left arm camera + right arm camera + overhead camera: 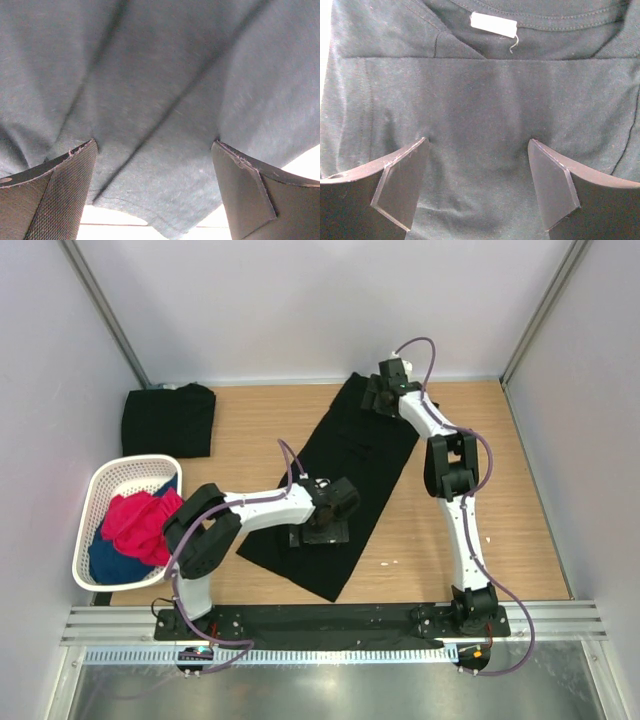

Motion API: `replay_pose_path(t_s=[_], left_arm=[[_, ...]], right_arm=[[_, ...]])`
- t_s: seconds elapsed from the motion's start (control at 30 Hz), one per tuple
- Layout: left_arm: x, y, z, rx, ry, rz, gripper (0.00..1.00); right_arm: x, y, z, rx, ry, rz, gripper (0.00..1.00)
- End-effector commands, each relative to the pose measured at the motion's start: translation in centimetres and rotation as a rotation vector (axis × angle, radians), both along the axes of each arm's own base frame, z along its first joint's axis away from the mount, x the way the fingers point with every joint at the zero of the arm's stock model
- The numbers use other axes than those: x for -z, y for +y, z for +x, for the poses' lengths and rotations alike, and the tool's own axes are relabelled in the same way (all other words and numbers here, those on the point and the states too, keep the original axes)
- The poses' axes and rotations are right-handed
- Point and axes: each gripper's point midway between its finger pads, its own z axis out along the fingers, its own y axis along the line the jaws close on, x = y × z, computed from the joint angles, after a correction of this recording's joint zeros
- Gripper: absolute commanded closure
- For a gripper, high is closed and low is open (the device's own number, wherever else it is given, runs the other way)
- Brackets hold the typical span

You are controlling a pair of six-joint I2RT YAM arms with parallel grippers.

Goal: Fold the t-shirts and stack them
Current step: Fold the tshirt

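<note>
A black t-shirt [365,455], folded into a long strip, lies diagonally across the middle of the table. My left gripper [320,535] is down on its near end, open, with the fingertips pressing into the cloth [165,90] just above the hem. My right gripper [378,398] is down on the far end, also open. Its fingers [405,180] rest on the cloth [485,95] below the collar and its white label [493,24]. Neither gripper has cloth pinched between its pads. A second black t-shirt [168,420] lies folded at the back left.
A white mesh basket [90,500] at the left edge holds a red-pink garment [140,520] and a blue one [108,560]. Grey walls close in the table on the left, back and right. Bare wood [470,480] shows to the right of the strip.
</note>
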Motion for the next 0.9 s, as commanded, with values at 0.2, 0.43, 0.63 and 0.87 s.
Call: replay_pose_path(t_s=[0.2,0.43,0.63,0.87], left_arm=[[2.4,-4.3,-3.9,0.078,0.15,-0.092,0.05],[2.5,-5.8,-4.4,0.118,0.177,-0.147,0.05],[2.5,-6.8,-4.7,0.162,0.196,-0.174,0.06],[2.3,-6.4,-5.8,0.184,0.228,-0.186,0.06]], right_arm=[[7.0,11.0,-3.4,-0.178,0.122,0.13,0.13],[7.6,16.2,-4.7,-0.265,0.116,0.148,0.09],[8.1,17.9,-4.8,-0.282,0.116,0.201,0.08],[6.4,19.9,-4.0,-0.34,0.045,0.211,0.03]])
